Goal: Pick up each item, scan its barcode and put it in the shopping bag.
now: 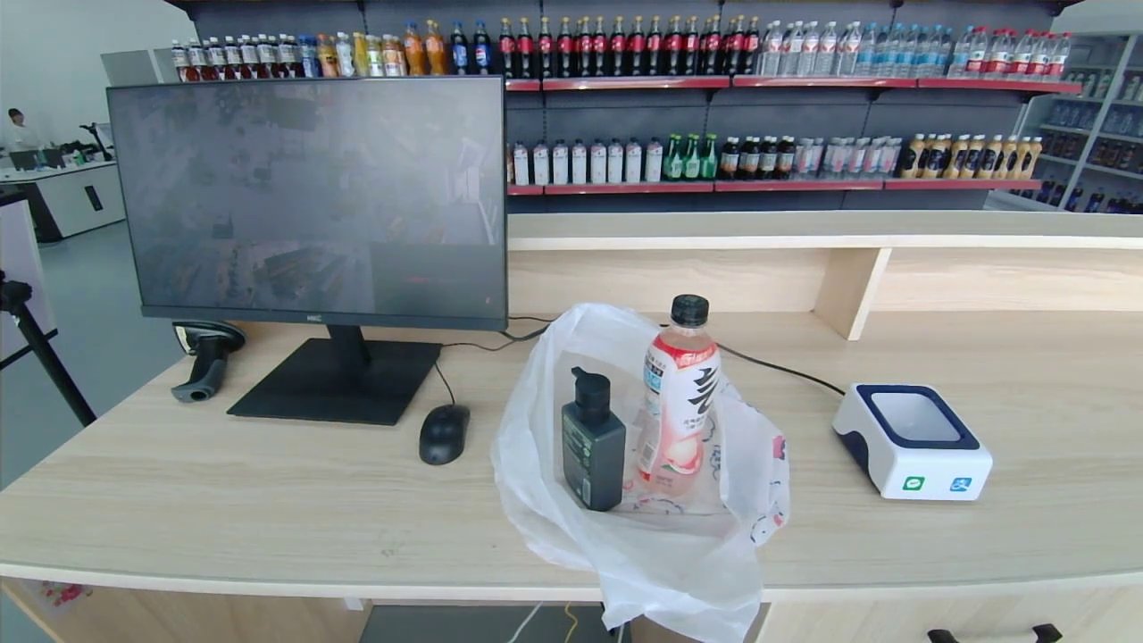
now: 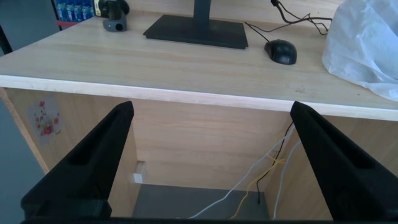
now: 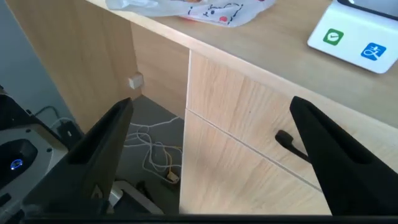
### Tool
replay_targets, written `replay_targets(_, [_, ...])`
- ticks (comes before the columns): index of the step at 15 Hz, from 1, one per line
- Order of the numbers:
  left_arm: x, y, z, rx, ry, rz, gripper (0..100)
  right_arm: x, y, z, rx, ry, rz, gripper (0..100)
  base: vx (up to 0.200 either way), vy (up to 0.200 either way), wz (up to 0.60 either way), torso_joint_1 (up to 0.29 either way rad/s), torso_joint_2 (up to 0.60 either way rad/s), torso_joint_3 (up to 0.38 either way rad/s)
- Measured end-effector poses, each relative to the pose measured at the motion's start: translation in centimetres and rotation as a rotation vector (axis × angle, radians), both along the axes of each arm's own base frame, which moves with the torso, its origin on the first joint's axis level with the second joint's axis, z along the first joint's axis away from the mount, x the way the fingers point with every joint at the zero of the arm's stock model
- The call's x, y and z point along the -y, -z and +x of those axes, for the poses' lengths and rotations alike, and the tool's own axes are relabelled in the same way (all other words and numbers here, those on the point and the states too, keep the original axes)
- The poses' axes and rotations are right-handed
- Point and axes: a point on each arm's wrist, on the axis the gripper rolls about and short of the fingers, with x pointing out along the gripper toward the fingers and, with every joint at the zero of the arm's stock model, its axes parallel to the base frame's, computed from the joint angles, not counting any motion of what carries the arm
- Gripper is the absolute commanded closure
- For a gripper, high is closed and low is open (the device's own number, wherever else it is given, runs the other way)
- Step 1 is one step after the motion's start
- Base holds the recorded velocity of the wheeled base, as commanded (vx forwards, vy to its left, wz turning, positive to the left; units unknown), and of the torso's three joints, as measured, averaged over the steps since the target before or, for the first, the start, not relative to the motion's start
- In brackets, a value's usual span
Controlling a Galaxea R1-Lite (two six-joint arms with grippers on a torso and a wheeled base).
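A long, pale wood-grain bench (image 1: 268, 500) with a raised ledge along its back edge. On the left half stands a dark computer monitor (image 1: 312, 196) on a flat black base (image 1: 335, 379). Near the back-left corner, just beside the base, a handheld barcode scanner (image 1: 207, 357) sits in its cradle. A black mouse (image 1: 444, 433) lies between the base and a translucent white shopping bag (image 1: 554, 509), which sits mid-bench and spills over the front edge. Toward the right lies a white-and-blue desktop scanner (image 1: 911, 440), with a black cable (image 1: 786, 371) running from it toward the back edge.
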Motion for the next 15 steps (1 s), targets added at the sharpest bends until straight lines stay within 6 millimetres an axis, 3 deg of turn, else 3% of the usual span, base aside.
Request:
replay_targets(7, [0.0,0.0,0.0,0.0,0.0,0.0,0,0.35,0.12,-0.51,0.027,0.055,0.069,0,0.0,0.0,0.0,0.0,0.0,0.0])
replay_targets(12, [0.0,0.0,0.0,0.0,0.0,0.004,0,-0.28,0.29,-0.96,0.043,0.489,0.079,0,0.0,0.0,0.0,0.0,0.0,0.0])
replay_targets(15, [0.0,0.0,0.0,0.0,0.0,0.004,0,-0.57,0.63,-1.16,0.068,0.615,0.074,0,0.0,0.0,0.0,0.0,0.0,0.0])
